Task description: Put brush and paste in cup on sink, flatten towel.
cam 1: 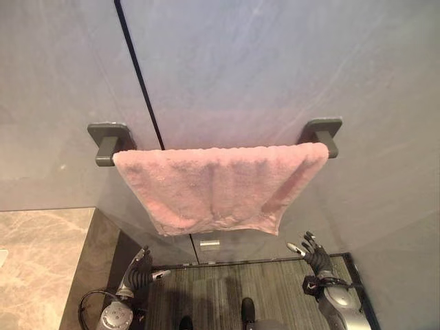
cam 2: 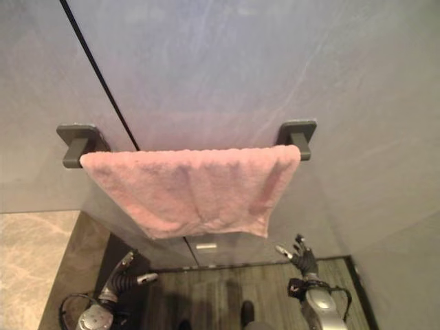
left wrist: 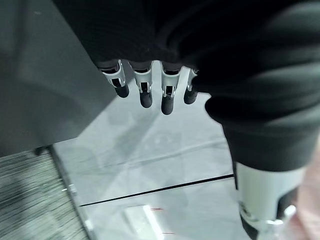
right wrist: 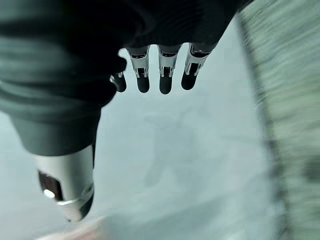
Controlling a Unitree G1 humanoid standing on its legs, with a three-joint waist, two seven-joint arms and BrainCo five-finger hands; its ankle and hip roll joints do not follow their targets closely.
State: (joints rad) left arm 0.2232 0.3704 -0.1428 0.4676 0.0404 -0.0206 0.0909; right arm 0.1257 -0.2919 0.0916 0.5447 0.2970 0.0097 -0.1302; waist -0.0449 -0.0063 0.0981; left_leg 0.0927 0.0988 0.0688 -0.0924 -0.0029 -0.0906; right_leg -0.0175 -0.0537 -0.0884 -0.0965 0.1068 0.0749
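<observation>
Two robot hands, left (cam 1: 137, 271) and right (cam 1: 315, 254), fingers relaxed, empty, below fluffy pink towel (cam 1: 216, 185) draped on grey bar.

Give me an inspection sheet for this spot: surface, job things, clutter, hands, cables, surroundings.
Surface: beige marble counter at lower left, bare where visible.
Job's things: pink towel draped over the wall bar, spread wide, lower edge nearly level and right side hanging spread; brush, paste and cup nothing seen.
Clutter: nothing seen.
Hands: left hand and right hand low beneath the towel, fingers relaxed, holding nothing, apart from it.
Cables: black cable looped by the left arm.
Surroundings: grey wall with a dark vertical seam; dark striped floor.
</observation>
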